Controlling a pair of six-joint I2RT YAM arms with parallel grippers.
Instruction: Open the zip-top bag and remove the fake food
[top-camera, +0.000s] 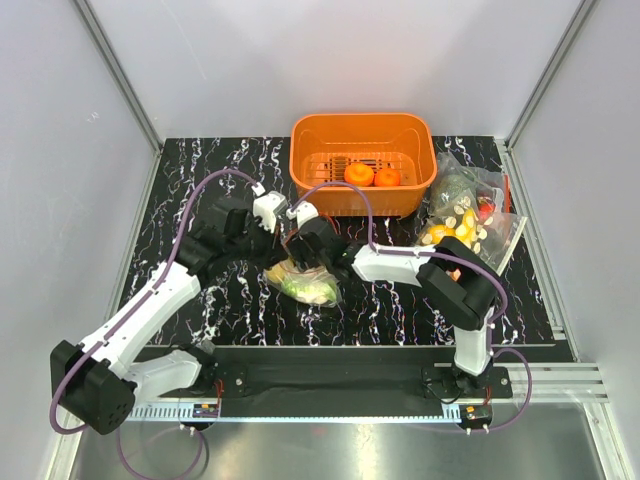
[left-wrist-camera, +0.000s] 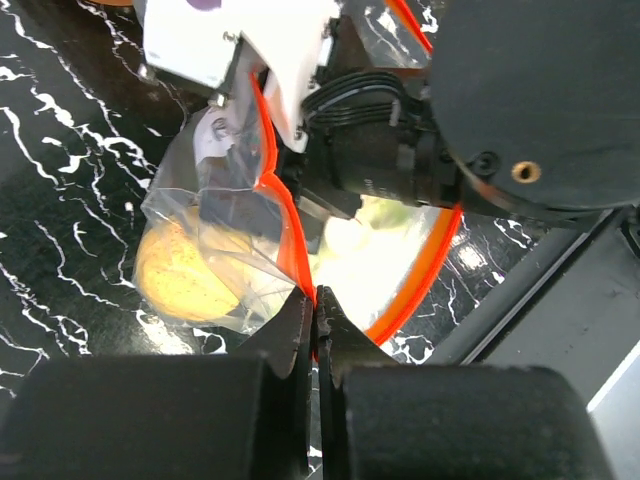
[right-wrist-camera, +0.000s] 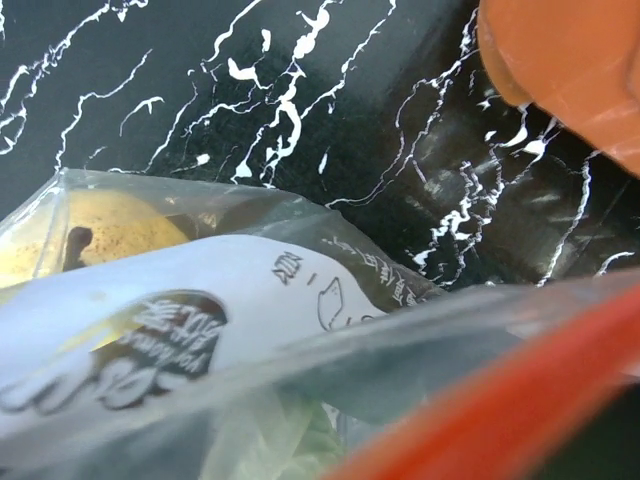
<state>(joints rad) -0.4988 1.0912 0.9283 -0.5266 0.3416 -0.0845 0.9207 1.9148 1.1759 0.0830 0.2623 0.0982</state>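
Note:
The zip-top bag (top-camera: 305, 283) lies mid-table with its mouth pulled open. In the left wrist view my left gripper (left-wrist-camera: 315, 300) is shut on its red-orange zip strip (left-wrist-camera: 278, 190). My right gripper (top-camera: 310, 255) reaches into the bag's mouth (left-wrist-camera: 390, 150); its fingers are hidden by plastic. Inside the bag are a yellowish speckled piece (left-wrist-camera: 180, 275), also in the right wrist view (right-wrist-camera: 100, 235), and pale green leaves (right-wrist-camera: 300, 440). Two orange fruits (top-camera: 359, 174) (top-camera: 387, 177) lie in the orange basket (top-camera: 310, 140).
Other clear bags with yellow pieces and dark greens (top-camera: 465, 210) lie at the right, beside the basket. The basket's corner (right-wrist-camera: 570, 60) is close behind the bag. The table is black marble (top-camera: 200, 170), with grey walls on both sides.

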